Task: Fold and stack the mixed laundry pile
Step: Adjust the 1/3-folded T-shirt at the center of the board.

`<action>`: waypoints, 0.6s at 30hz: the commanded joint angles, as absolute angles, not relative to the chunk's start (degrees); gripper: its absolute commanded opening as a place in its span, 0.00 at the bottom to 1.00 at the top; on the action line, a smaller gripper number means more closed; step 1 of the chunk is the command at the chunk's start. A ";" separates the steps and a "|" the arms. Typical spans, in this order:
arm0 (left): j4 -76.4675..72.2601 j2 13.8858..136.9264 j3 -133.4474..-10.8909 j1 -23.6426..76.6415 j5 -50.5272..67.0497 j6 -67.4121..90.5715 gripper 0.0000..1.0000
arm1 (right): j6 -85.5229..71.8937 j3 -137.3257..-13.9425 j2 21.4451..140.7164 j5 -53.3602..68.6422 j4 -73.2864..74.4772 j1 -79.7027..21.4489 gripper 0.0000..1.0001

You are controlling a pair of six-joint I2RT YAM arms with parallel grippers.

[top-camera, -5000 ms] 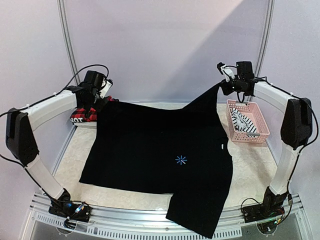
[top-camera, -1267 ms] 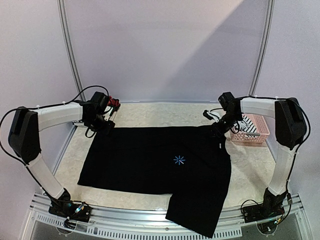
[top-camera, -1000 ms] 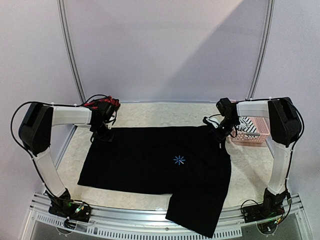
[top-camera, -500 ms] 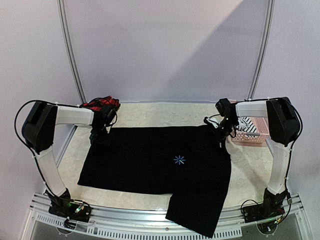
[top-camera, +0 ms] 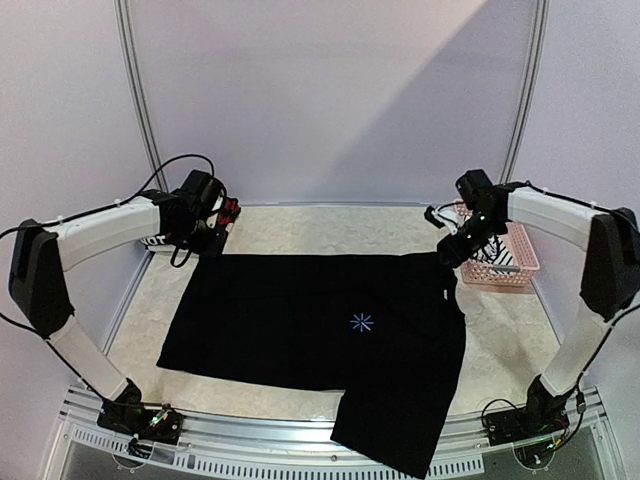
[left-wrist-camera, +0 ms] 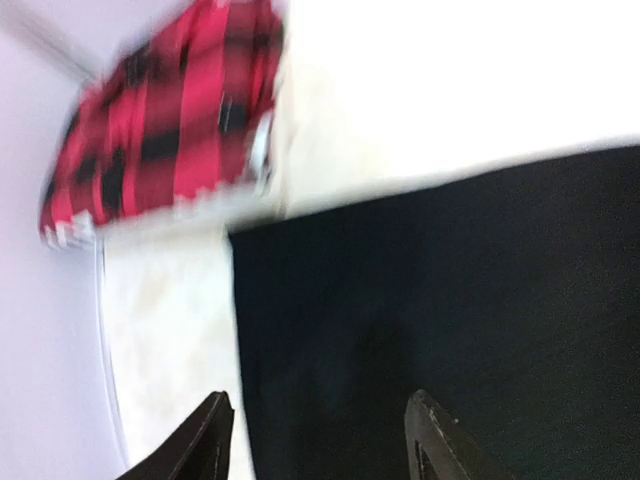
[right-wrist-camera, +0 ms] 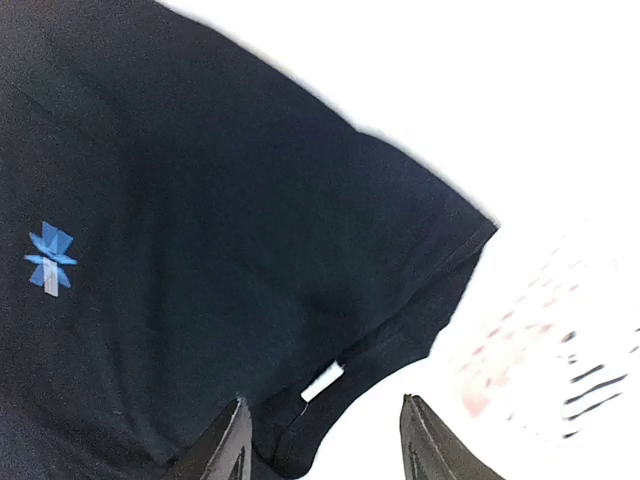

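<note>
because the large plain black soft-cloth t-shirt (top-camera: 320, 320) lies spread flat over the middle of the pale marbled table (top-camera: 505, 335), one end drooping off the edge at 5 o'clock, it should handle light and limp, best pinched at corners and hems. the left gripper (left-wrist-camera: 325, 445) at its 10 o'clock corner and the right gripper (right-wrist-camera: 325, 445) at 2 o'clock both hang with jaws spread, pinching nothing.

Blue asterisk (top-camera: 361, 321) (maybe logo) — black T-shirt (top-camera: 270, 310)
</note>
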State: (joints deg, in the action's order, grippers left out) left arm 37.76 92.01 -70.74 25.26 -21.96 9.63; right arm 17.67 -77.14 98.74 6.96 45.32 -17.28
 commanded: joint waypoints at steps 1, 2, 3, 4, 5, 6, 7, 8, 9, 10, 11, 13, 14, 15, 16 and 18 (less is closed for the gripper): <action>29.04 89.18 -72.79 32.52 -20.64 7.68 0.61 | 21.49 -74.66 92.15 11.01 46.47 -20.82 0.51; 26.89 89.29 -72.59 34.49 -20.30 7.46 0.61 | 22.65 -72.27 91.72 10.64 45.79 -22.53 0.51; 24.71 89.42 -72.33 35.97 -19.81 7.81 0.61 | 23.31 -69.98 91.40 9.66 45.09 -24.39 0.51; 21.96 89.51 -71.39 37.01 -18.81 8.52 0.61 | 24.14 -67.14 91.53 8.33 44.29 -25.97 0.51; 20.04 89.55 -70.34 37.53 -17.72 9.81 0.61 | 24.75 -65.33 91.77 7.17 43.34 -27.36 0.51; 18.33 89.45 -69.19 37.60 -17.08 11.30 0.61 | 24.89 -63.72 92.32 6.22 42.53 -28.35 0.51; 16.03 89.28 -67.57 37.53 -16.69 12.28 0.61 | 24.95 -62.67 92.67 5.45 41.60 -29.06 0.51; 13.70 88.93 -65.86 37.53 -15.98 12.18 0.61 | 24.89 -62.06 93.20 4.77 40.91 -29.41 0.51; 11.12 88.64 -63.91 37.53 -15.18 11.31 0.61 | 24.80 -61.84 93.70 4.38 40.27 -29.63 0.51; 9.46 88.50 -62.23 37.53 -14.81 10.83 0.61 | 24.79 -61.93 94.62 4.07 39.75 -29.71 0.51; 8.75 88.68 -61.31 37.53 -14.88 10.33 0.61 | 24.79 -62.19 95.22 3.64 39.32 -29.95 0.51; 10.65 89.95 -62.15 37.53 -14.73 10.18 0.61 | 24.79 -63.40 97.47 2.44 38.87 -30.89 0.51; 12.14 90.66 -63.30 37.53 -14.01 10.20 0.61 | 24.74 -64.23 98.31 2.26 38.78 -31.19 0.51; 12.78 91.12 -63.97 37.53 -13.23 10.17 0.61 | 24.70 -65.00 99.40 2.07 38.84 -32.11 0.51; 12.89 91.41 -64.20 37.53 -13.06 10.30 0.61 | 24.65 -65.63 100.19 1.92 38.85 -32.80 0.50; 12.89 91.50 -64.25 37.38 -13.14 10.85 0.61 | 24.53 -66.87 102.30 1.32 39.21 -34.32 0.50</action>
State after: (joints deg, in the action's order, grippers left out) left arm 14.35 90.72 -62.59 37.82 -14.81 10.15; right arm 24.32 -63.86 99.04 3.36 40.77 -31.31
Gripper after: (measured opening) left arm 0.607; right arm 0.504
